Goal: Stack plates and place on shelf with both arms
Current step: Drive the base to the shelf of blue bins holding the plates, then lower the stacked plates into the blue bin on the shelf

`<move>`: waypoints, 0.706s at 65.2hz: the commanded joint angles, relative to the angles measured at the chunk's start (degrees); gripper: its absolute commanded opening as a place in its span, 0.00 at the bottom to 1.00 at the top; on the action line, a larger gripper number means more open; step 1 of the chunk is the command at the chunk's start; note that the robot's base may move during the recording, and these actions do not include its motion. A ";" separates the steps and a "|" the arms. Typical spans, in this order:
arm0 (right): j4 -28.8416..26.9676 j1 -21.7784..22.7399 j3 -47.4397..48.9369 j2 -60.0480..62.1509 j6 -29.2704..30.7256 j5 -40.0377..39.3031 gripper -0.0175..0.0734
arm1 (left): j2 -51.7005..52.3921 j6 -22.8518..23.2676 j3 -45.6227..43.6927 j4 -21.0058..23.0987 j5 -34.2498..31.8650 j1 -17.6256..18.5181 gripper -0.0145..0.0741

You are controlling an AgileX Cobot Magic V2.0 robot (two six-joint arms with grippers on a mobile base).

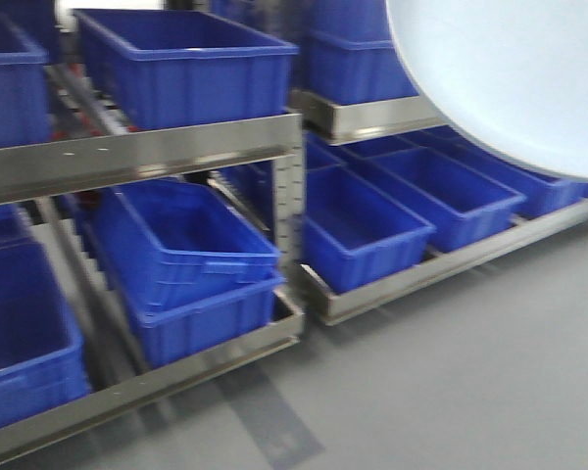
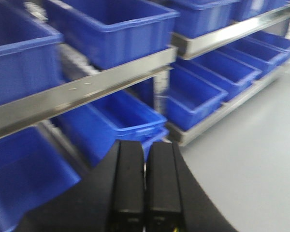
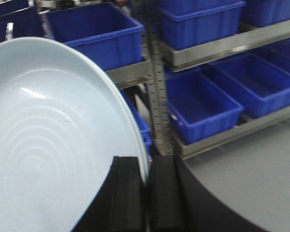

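Clamps the white plate (image 3: 48, 135) by its rim in the right gripper (image 3: 146, 193), disc spreading leftward, shelf (image 3: 222, 44) straight ahead. Holds the left gripper (image 2: 145, 188) pressed together, empty.

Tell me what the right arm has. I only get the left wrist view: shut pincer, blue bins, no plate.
Observer: The right pincer is shut on the rim of a white plate.
Operator: Placed yet?
Observer: No. The front view shows it at top right, overlapping the upper blue bins, not resting on the shelf.
Operator: One plate or two?
Observer: Cannot tell. The right wrist view shows one face and its edge only.
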State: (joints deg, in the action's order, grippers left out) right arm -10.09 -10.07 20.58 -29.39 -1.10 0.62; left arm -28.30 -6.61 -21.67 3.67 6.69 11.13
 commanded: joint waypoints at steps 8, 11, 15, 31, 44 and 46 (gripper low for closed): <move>-0.12 -0.12 1.84 0.04 -0.14 -6.05 0.25 | -0.28 0.50 -1.75 0.47 -4.86 -0.09 0.26; -0.12 -0.12 1.84 0.04 -0.14 -6.05 0.25 | -0.28 0.50 -1.75 0.47 -4.86 -0.09 0.26; -0.12 -0.12 1.84 0.04 -0.14 -6.05 0.25 | -0.28 0.50 -1.75 0.47 -4.86 -0.09 0.26; -0.12 -0.12 1.84 0.04 -0.14 -6.05 0.25 | -0.28 0.50 -1.75 0.47 -4.86 -0.09 0.26; -0.12 -0.12 1.84 0.04 -0.14 -6.05 0.25 | -0.28 0.50 -1.75 0.47 -4.86 -0.09 0.26; -0.12 -0.12 1.84 0.04 -0.14 -6.05 0.25 | -0.28 0.50 -1.75 0.47 -4.86 -0.09 0.26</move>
State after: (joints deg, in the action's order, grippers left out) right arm -10.09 -10.07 20.58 -29.39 -1.10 0.62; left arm -28.30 -6.61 -21.67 3.67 6.69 11.13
